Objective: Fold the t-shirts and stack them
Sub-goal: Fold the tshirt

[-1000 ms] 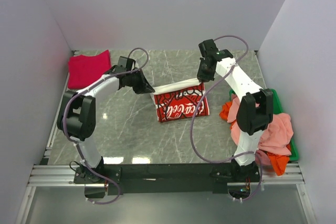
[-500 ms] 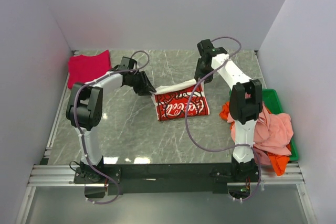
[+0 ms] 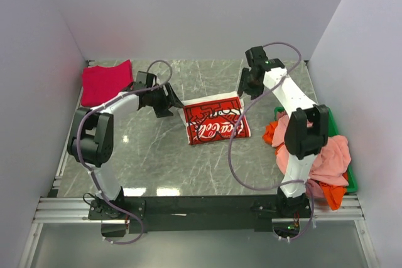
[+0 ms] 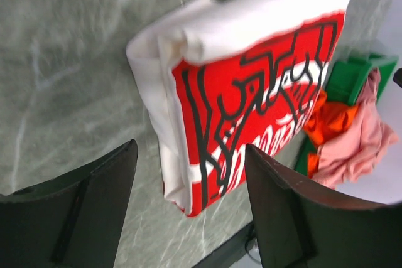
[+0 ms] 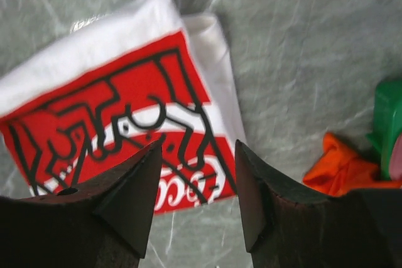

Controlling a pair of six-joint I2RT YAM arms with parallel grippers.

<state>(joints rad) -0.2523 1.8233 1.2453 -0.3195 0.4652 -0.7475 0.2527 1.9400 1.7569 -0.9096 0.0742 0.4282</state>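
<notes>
A white t-shirt with red logo print lies folded flat in the middle of the table, also seen in the left wrist view and the right wrist view. My left gripper hangs open just left of its far left corner, holding nothing. Above the shirt's far right corner, my right gripper stands open and empty. A crimson t-shirt lies folded at the far left. Salmon-pink and orange t-shirts are heaped at the right.
A green plastic bin sits at the right edge under the heaped shirts, with its corner in the right wrist view. Grey walls close in the table on the left, back and right.
Both grippers have opened and let go of the white shirt's far edge, which dropped flat onto the fold. Both grippers then drew slightly outward from it.
</notes>
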